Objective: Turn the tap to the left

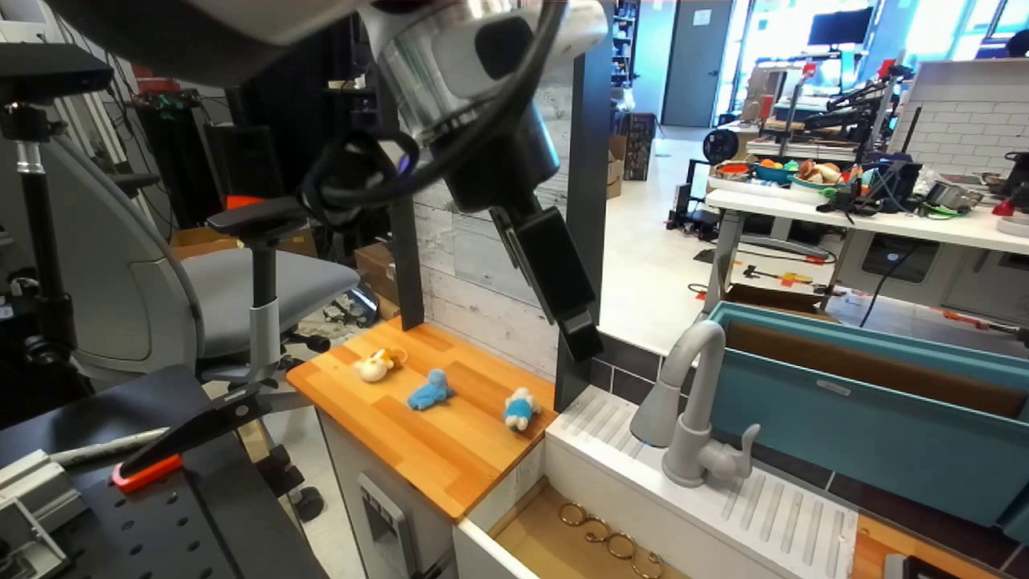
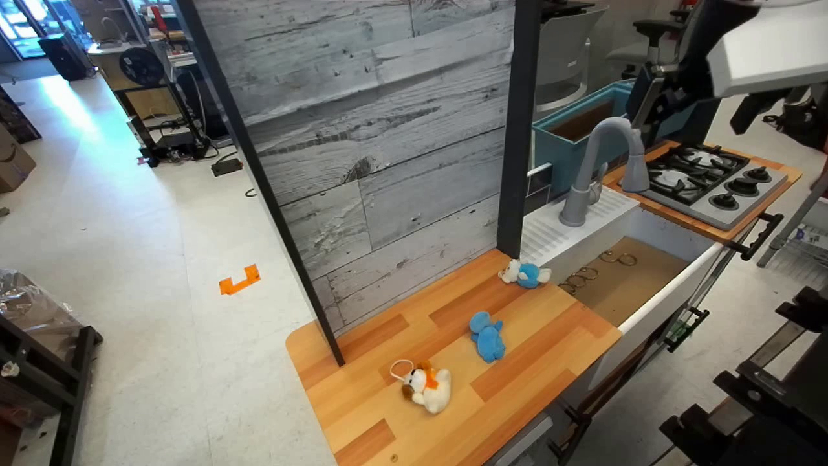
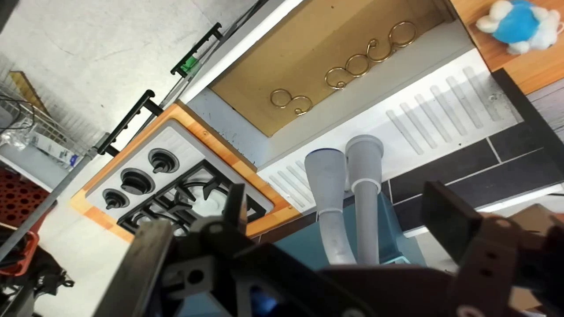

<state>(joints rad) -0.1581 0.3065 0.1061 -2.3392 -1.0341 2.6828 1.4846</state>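
The tap [image 1: 706,386] is light grey, with a thick upright base, a gooseneck spout and a small side lever [image 1: 735,454]. It stands on the white ribbed ledge behind the sink, with its spout head [image 1: 657,414] pointing down. The tap also shows in an exterior view [image 2: 585,168]. In the wrist view the spout head [image 3: 325,178] and base [image 3: 365,160] appear between the spread fingers. My gripper [image 3: 337,198] is open and empty, above and near the tap. Its body hides the top of the spout curve there. I cannot tell whether a finger touches the tap.
A teal planter box [image 1: 868,434] stands behind the tap. A stove [image 2: 702,178] is beside the sink [image 2: 673,275], which holds curly metal hooks [image 3: 357,66]. Three plush toys, one blue [image 2: 488,336], lie on the wooden counter [image 2: 530,362] by a tall plank panel [image 2: 388,142].
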